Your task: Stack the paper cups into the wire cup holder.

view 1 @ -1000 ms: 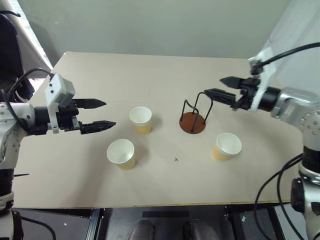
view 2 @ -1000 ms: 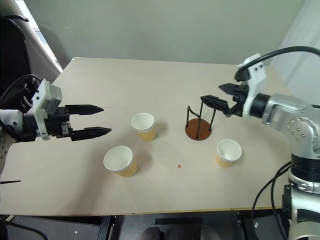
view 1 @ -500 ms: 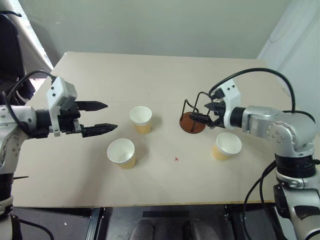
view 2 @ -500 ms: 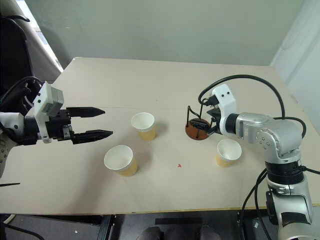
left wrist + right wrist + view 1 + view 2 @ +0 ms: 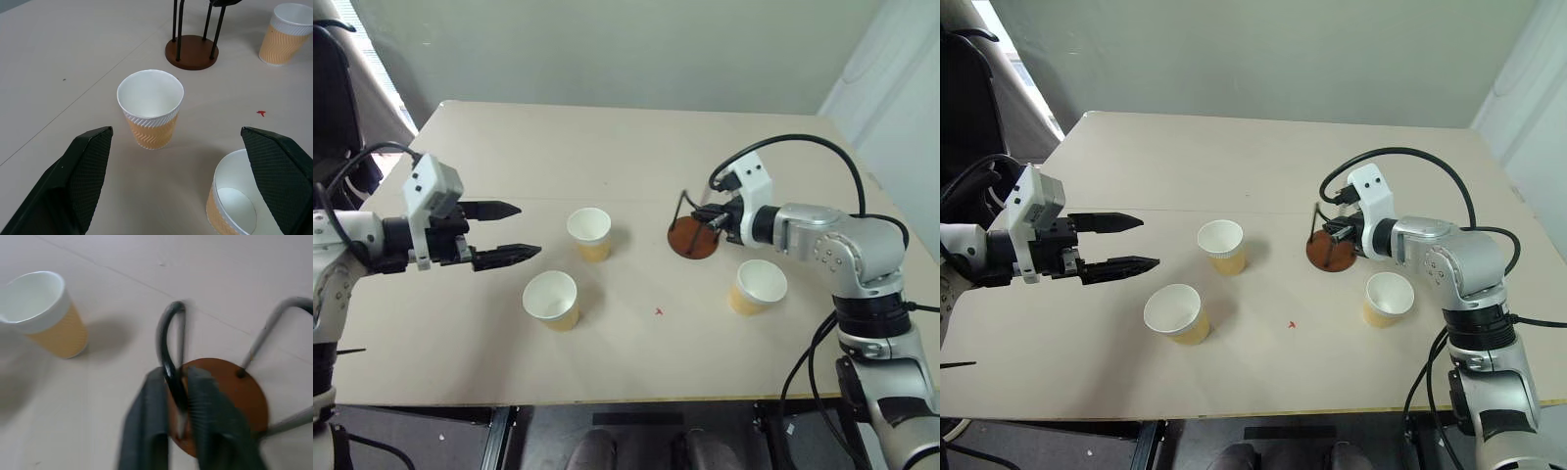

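Three paper cups stand upright on the tan table: one (image 5: 589, 233) mid-table, one (image 5: 551, 300) nearer the front, one (image 5: 757, 286) to the right. The wire cup holder (image 5: 690, 240), a reddish-brown disc with black wire loops, stands between the middle cup and the right cup. My right gripper (image 5: 705, 217) is shut on one wire loop (image 5: 168, 357) of the holder, near its top. My left gripper (image 5: 529, 229) hovers open to the left of the middle cup (image 5: 150, 107), nothing between its fingers.
A small red speck (image 5: 658, 312) lies on the table (image 5: 636, 147) in front of the holder. The front edge of the table runs close below the nearest cup. A dark chair (image 5: 333, 88) stands past the left edge.
My right gripper came down and leftward to the holder and shut on one of its wire loops. The left gripper stayed open in place.
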You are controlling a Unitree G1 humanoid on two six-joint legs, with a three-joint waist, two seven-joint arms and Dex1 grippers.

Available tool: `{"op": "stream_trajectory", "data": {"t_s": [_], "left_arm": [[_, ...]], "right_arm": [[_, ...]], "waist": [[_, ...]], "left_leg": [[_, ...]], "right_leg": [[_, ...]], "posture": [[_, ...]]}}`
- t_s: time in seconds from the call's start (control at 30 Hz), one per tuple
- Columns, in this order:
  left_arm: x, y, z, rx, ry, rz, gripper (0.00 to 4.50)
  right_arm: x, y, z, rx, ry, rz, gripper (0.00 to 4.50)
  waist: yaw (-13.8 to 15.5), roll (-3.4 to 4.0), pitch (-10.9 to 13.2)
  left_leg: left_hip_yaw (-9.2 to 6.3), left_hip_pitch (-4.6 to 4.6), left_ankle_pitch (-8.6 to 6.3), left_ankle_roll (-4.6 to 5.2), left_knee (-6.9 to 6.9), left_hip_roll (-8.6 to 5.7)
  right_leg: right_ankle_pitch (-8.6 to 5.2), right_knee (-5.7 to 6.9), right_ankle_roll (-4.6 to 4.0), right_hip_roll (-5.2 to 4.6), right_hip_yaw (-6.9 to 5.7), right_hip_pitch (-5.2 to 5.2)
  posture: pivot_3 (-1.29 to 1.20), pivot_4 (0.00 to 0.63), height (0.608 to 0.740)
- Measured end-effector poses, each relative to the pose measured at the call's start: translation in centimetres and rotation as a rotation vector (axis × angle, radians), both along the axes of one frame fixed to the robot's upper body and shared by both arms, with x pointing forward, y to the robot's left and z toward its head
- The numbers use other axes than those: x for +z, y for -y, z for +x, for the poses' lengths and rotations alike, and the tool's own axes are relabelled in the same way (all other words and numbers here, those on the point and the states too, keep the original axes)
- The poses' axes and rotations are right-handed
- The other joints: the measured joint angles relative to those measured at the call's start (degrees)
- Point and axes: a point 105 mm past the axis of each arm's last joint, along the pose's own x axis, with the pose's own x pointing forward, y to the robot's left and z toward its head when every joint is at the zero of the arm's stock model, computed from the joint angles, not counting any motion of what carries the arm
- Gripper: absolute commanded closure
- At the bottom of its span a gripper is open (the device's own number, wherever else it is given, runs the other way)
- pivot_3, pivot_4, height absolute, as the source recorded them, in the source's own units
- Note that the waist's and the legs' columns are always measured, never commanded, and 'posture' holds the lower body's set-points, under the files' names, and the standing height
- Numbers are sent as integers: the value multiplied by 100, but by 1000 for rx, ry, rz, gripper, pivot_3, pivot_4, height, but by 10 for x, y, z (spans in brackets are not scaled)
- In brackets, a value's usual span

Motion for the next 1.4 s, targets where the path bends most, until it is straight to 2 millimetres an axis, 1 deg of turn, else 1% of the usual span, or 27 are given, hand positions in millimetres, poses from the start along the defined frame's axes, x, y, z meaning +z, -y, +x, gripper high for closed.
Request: {"op": "stream_trajectory", "data": {"t_s": [0.03,0.1,0.13,0.17,0.27,0.37,0.47,0.63,0.77,1.07,1.23,1.4], "left_arm": [[0,0,0,1,-1,0,0],[0,0,0,0,-1,1,0],[0,0,0,1,-2,1,0],[0,0,0,1,-2,1,0],[0,0,0,0,-1,1,0],[1,0,0,-2,2,2,0],[1,0,0,-3,1,2,0],[1,0,0,-4,1,2,0],[1,0,0,-4,1,4,0],[1,0,-1,-10,-2,6,0],[2,1,-6,-44,-29,2,0],[7,5,-18,-111,-75,11,0]], "right_arm": [[1,-4,-7,51,1,0,4477],[1,-15,-32,226,0,-8,4477],[1,-18,-41,283,-1,-12,4477],[1,-21,-55,368,-5,-21,4477],[-2,-30,-84,540,-21,-43,4477],[-8,-34,-104,647,-52,-65,4477],[-18,-36,-114,695,-81,-95,4477],[-27,-35,-116,713,-79,-155,4477],[-30,-33,-117,742,-37,-224,4477],[-33,-25,-118,858,34,-383,4477],[-32,-19,-111,902,81,-450,4477],[-31,-18,-107,923,107,-481,4477]], "waist": [[0,0,0],[2,0,0],[3,0,0],[3,0,0],[3,-1,-1],[0,-2,-1],[-3,-4,-2],[-9,-4,-2],[-9,-6,-4],[-8,-11,-6],[-10,-15,-9],[-10,-19,-12]], "left_leg": [[0,-2,0,0,-1,0],[-1,-10,1,-2,-1,-1],[-1,-11,1,-2,0,-1],[-1,-15,1,-2,3,-1],[-1,-13,2,-3,7,-1],[-2,-8,3,-6,9,0],[-3,-1,4,-6,9,1],[-4,1,3,-5,8,2],[-6,1,3,-5,6,3],[-7,4,3,-4,7,4],[-7,6,3,-4,7,5],[-7,10,3,-4,6,5]], "right_leg": [[0,-1,0,0,-1,0],[0,-1,0,1,-4,-1],[0,-1,0,1,-4,-1],[0,-2,0,1,-4,-1],[0,-5,0,1,-3,0],[0,-1,0,1,-2,2],[1,2,0,1,-1,6],[1,3,-1,1,-2,7],[1,2,-2,1,-2,8],[4,3,-7,1,-3,12],[6,4,-9,1,-3,14],[6,3,-10,2,-3,19]], "posture": [[0,150,740],[0,150,740],[0,150,740],[0,150,740],[0,150,740],[0,150,740],[0,150,740],[0,150,740],[0,150,740],[0,150,740],[0,150,740],[0,150,740]]}}
